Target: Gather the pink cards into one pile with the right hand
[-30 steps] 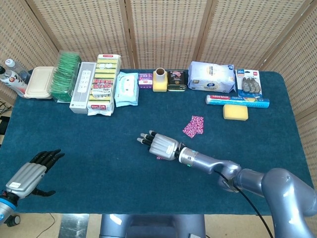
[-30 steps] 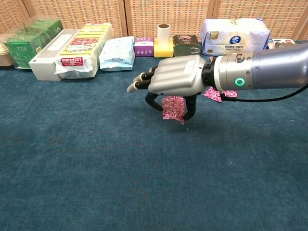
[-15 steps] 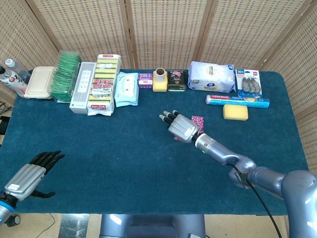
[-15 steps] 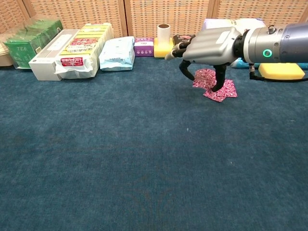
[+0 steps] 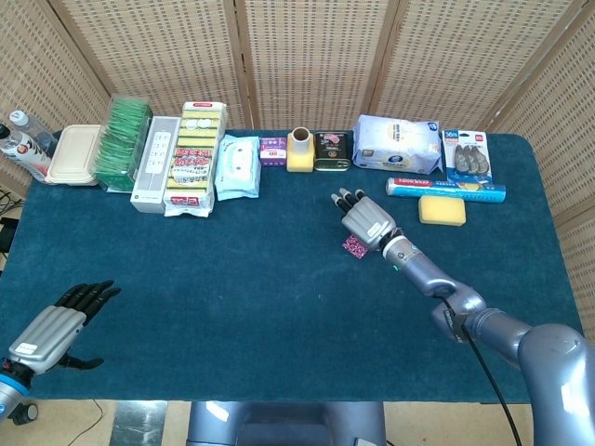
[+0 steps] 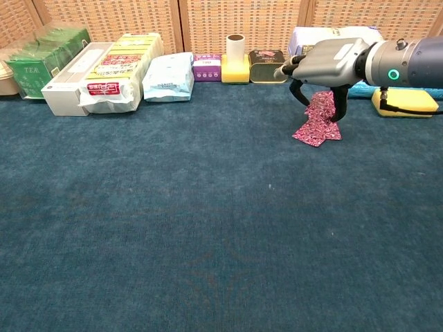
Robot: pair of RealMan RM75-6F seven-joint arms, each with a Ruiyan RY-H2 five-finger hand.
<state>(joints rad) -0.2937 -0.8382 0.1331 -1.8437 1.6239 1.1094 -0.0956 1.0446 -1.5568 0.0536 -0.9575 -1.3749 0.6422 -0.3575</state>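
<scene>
Since a second ago the right hand [image 6: 331, 61] has travelled from the middle of the surface [image 5: 186, 279] toward the back right, and the pink card [image 6: 322, 107] it carried has come along with it. Now this hand hangs over the pile of pink cards [image 6: 315, 131], with the carried card pinched between the thumb and a finger, hanging down with its lower edge touching the pile or just above it; I cannot tell which. The other fingers [image 5: 346, 197] point toward the back row. In the head view the hand covers most of the pile, and only a small pink corner shows at its left side.

The surface is a dark blue carpet-like cloth. The left hand [image 5: 54, 330] rests at the front left corner, well apart from the cards, with its dark fingers stretched and a little apart, holding nothing.

Along the back edge stands a row of goods: a white tissue pack [image 5: 398, 144], green tea boxes [image 5: 123, 139], a yellow and red package [image 5: 195, 158], a light blue wipes pack [image 5: 238, 167], a blue foil roll [image 5: 446, 189], a yellow sponge [image 5: 442, 210] just in front of the roll, a yellow holder with a tube [image 5: 300, 150], a dark tin [image 5: 332, 151] and a small purple box [image 5: 273, 150].
</scene>
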